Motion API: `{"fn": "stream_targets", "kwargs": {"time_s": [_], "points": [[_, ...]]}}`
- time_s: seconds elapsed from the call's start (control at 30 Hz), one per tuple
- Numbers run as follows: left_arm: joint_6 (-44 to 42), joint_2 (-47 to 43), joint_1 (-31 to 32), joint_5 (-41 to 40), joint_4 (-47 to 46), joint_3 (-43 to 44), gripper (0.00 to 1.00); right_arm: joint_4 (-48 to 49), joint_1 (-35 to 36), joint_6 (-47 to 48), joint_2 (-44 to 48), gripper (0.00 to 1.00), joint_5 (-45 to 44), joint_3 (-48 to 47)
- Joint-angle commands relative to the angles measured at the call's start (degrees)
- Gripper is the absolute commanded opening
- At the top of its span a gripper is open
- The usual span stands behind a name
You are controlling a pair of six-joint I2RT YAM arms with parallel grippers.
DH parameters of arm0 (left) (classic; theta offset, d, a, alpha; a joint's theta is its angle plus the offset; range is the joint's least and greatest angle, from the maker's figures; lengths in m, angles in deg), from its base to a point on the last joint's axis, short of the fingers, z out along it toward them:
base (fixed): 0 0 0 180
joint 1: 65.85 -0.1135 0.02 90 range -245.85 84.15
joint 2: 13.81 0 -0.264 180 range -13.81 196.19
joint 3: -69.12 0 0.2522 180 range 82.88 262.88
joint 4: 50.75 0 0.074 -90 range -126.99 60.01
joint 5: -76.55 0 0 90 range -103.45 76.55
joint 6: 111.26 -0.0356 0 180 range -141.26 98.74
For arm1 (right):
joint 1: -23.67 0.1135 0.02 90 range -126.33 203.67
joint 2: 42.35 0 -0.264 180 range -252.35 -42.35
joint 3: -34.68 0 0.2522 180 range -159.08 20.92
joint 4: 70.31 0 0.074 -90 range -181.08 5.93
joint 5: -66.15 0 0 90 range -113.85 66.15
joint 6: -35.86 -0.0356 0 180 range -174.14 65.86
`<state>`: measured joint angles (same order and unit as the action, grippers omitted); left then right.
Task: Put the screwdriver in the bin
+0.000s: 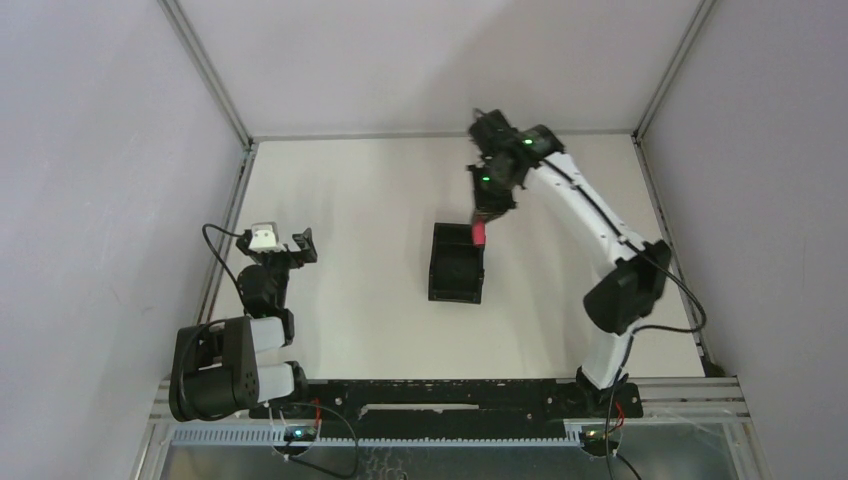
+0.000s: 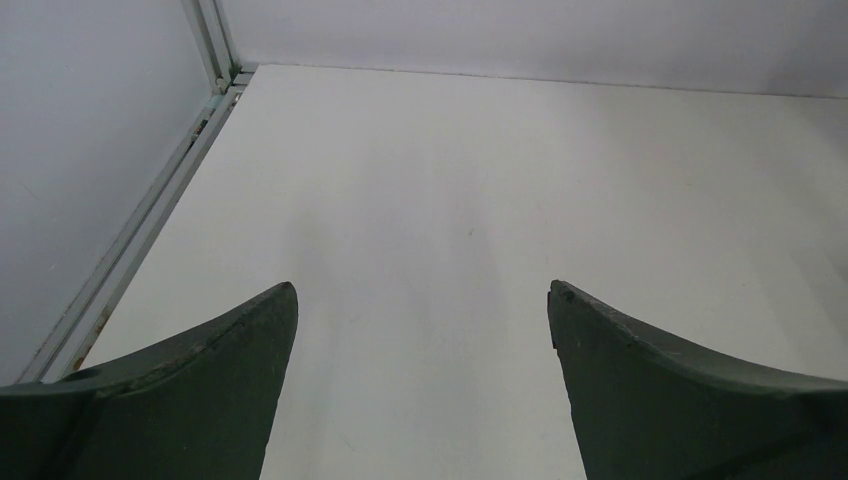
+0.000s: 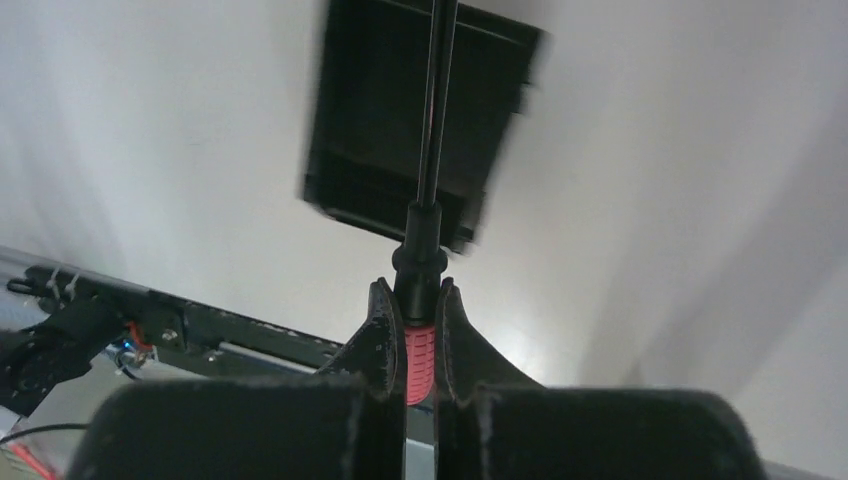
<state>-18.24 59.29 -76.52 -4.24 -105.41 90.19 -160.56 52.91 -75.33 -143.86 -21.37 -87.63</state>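
Right claw closed tight on the screwdriver by its red handle; shaft points toward the bin, held over its far end; left claw gapes wide, holding nothing, above the surface.

My right arm stretches far out from its base, wrist bent over. The right gripper points down, its fingers pinched tight on the red handle of the screwdriver, whose shaft runs on ahead of the fingertips. My left arm sits folded close to its base, and the left gripper is low and level with its fingers spread wide.
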Motion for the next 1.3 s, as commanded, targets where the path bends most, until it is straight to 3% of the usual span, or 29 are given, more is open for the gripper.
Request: {"fn": "stream_targets", "kwargs": {"time_s": [0.0, 0.13, 0.27, 0.43, 0.6, 0.67, 0.77, 0.83, 1.17, 1.2, 1.27], "points": [[-0.12, -0.22, -0.01, 0.18, -1.69, -0.19, 1.00, 2.18, 7.25, -0.78, -6.77, 0.00, 0.35, -12.50], [-0.10, -0.17, 0.02, 0.17, -1.70, -0.20, 1.00, 5.09, 13.21, 4.63, -9.37, 0.00, -7.80, -14.23], [-0.13, -0.21, -0.06, 0.12, -1.70, -0.19, 1.00, 14.00, 15.90, 8.04, -7.73, 0.00, -13.86, -2.71], [-0.13, -0.20, 0.03, 0.17, -1.65, -0.20, 1.00, 26.37, 15.19, 8.75, -5.64, 0.00, -11.98, 13.93], [-0.13, -0.18, -0.04, 0.12, -1.66, -0.24, 1.00, 34.12, 15.07, 9.79, -6.93, 0.00, -12.60, 21.88], [-0.13, -0.17, -0.04, 0.12, -1.64, -0.24, 1.00, 34.55, 14.98, 9.91, -8.15, 0.11, -13.29, 22.64], [-0.10, -0.17, -0.04, 0.15, -1.68, -0.26, 1.00, 34.01, 15.14, 10.12, -9.66, 0.43, -13.46, 22.75], [-0.08, -0.17, -0.07, 0.17, -1.70, -0.19, 1.00, 33.55, 15.36, 9.91, -9.65, 0.53, -14.15, 22.64], [-0.13, -0.22, -0.10, 0.14, -1.64, -0.19, 1.00, 30.05, 16.59, 9.33, 1.08, 0.61, -20.05, 17.19], [-0.13, -0.16, -0.06, 0.14, -1.67, -0.20, 1.00, 30.05, 16.68, 9.53, 2.63, 0.66, -20.18, 16.81], [-0.13, -0.20, 0.03, 0.20, -1.63, -0.27, 1.00, 30.17, 16.73, 10.66, 6.31, 0.97, -19.80, 16.40]]}}
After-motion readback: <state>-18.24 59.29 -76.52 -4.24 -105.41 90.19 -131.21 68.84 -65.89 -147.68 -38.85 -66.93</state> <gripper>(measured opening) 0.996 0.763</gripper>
